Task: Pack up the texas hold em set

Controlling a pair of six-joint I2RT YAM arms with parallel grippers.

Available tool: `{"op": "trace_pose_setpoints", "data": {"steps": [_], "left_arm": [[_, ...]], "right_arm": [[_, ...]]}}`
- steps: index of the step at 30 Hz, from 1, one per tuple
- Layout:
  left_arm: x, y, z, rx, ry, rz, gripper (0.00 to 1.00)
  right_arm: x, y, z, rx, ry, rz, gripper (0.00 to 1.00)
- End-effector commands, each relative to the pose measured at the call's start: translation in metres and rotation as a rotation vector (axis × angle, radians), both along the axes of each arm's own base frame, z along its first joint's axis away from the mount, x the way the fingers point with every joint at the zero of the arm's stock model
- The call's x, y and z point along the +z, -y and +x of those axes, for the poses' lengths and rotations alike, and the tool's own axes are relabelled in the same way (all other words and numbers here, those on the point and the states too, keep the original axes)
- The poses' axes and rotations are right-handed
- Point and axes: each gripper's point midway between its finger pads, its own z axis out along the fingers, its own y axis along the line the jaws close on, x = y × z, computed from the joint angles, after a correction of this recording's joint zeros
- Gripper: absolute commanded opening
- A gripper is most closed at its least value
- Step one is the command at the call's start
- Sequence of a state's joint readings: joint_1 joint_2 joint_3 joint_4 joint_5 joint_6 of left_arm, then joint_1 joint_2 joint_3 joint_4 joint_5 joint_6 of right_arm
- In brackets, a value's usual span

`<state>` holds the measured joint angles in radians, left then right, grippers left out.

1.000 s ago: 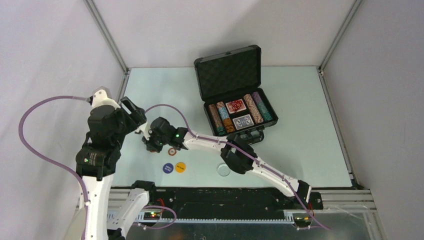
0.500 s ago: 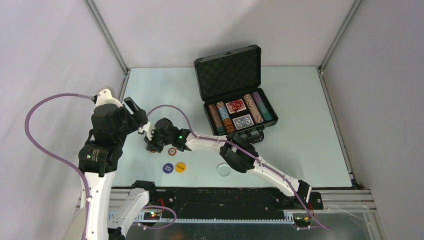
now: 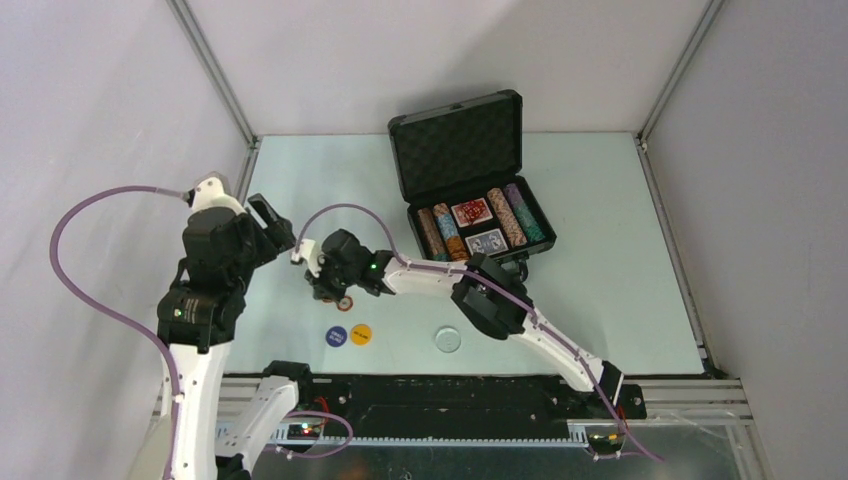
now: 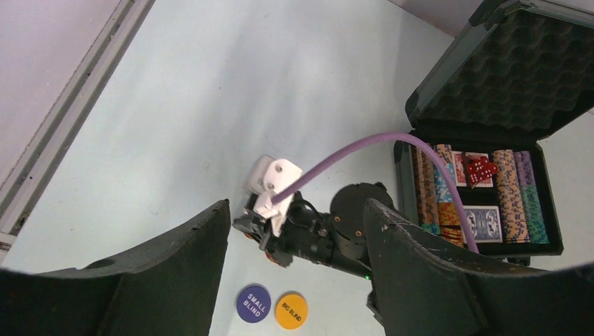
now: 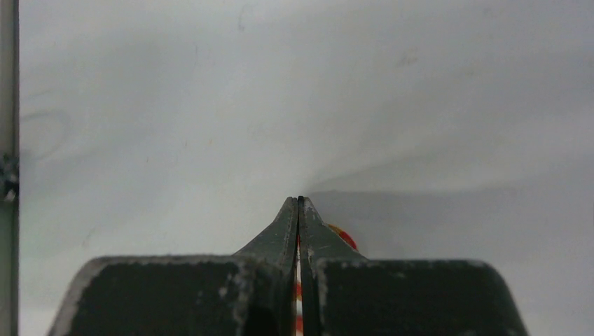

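On the table (image 3: 620, 250), far middle: case (image 3: 455, 150), lid up. Left gripper (image 4: 298, 210) wide open, empty. Right gripper (image 5: 298, 203) shut and empty over a striped chip (image 3: 344, 298), near left. Best carried level, then lowered edgewise into a chip row.

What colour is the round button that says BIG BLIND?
The BIG BLIND button is orange-yellow; left wrist view shows it best.

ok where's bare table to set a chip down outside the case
Bare: right of the case up to the right rail, and the back-left corner beside its lid. Crowded near-left: left claw, right claw empty over a chip, blind buttons.
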<state>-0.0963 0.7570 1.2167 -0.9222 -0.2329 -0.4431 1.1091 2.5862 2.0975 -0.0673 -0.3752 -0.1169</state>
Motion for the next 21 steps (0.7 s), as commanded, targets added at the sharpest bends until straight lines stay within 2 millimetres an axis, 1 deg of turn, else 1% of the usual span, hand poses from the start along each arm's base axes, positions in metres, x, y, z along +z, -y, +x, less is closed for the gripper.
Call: {"op": "trace_pose_setpoints", "data": {"steps": [1, 2, 3, 4, 5, 6, 7, 8, 9, 10, 11, 12, 13, 16, 17, 18, 19, 20, 21], "left_arm": [[0.007, -0.004, 0.001, 0.006, 0.037, 0.022, 0.75], [0.007, -0.004, 0.001, 0.004, 0.038, 0.023, 0.75], [0.007, -0.004, 0.000, 0.002, 0.040, 0.022, 0.75], [0.007, -0.003, 0.000, 0.000, 0.040, 0.020, 0.75], [0.007, -0.002, 0.000, -0.005, 0.039, 0.019, 0.75], [0.007, -0.002, 0.000, -0.006, 0.039, 0.017, 0.75], [0.007, -0.002, 0.000, -0.007, 0.040, 0.016, 0.75], [0.007, -0.002, 0.000, -0.008, 0.040, 0.015, 0.75], [0.007, -0.001, -0.001, -0.011, 0.043, 0.013, 0.74], [0.007, -0.001, -0.001, -0.010, 0.043, 0.012, 0.74], [0.007, -0.001, -0.002, -0.012, 0.048, 0.011, 0.74], [0.007, 0.000, -0.003, -0.015, 0.049, 0.008, 0.74], [0.008, 0.000, -0.004, -0.019, 0.055, 0.005, 0.74], [0.006, 0.001, -0.007, -0.023, 0.057, 0.002, 0.74], [0.006, 0.001, -0.008, -0.024, 0.061, -0.001, 0.74], [0.005, 0.002, -0.008, -0.028, 0.059, -0.004, 0.74], [0.005, 0.003, -0.009, -0.030, 0.061, -0.007, 0.74], [0.006, 0.004, -0.009, -0.037, 0.064, -0.011, 0.74], [0.006, 0.005, -0.009, -0.039, 0.065, -0.013, 0.74]], "right_arm": [[-0.012, 0.043, 0.003, -0.079, -0.037, -0.102, 0.00], [-0.024, 0.054, -0.001, -0.088, -0.054, -0.131, 0.00], [-0.016, 0.057, 0.002, -0.105, -0.053, -0.119, 0.00], [-0.027, 0.068, -0.003, -0.112, -0.068, -0.148, 0.00], [-0.019, 0.070, -0.003, -0.125, -0.068, -0.139, 0.00], [-0.030, 0.081, -0.009, -0.129, -0.084, -0.167, 0.00], [-0.023, 0.082, -0.012, -0.139, -0.086, -0.158, 0.00], [-0.033, 0.092, -0.018, -0.144, -0.099, -0.186, 0.00], [-0.029, 0.094, -0.021, -0.157, -0.094, -0.183, 0.00], [-0.039, 0.104, -0.026, -0.167, -0.108, -0.212, 0.00], [-0.036, 0.108, -0.027, -0.182, -0.099, -0.215, 0.00], [-0.047, 0.120, -0.032, -0.199, -0.117, -0.247, 0.00], [-0.043, 0.126, -0.032, -0.219, -0.116, -0.247, 0.00], [-0.047, 0.156, -0.035, -0.282, -0.158, -0.286, 0.00], [-0.054, 0.168, -0.037, -0.303, -0.162, -0.312, 0.00], [-0.043, 0.172, -0.033, -0.328, -0.154, -0.298, 0.00], [-0.048, 0.182, -0.037, -0.337, -0.158, -0.317, 0.00], [-0.037, 0.185, -0.034, -0.354, -0.147, -0.303, 0.00], [-0.038, 0.192, -0.036, -0.365, -0.150, -0.313, 0.00]]}}
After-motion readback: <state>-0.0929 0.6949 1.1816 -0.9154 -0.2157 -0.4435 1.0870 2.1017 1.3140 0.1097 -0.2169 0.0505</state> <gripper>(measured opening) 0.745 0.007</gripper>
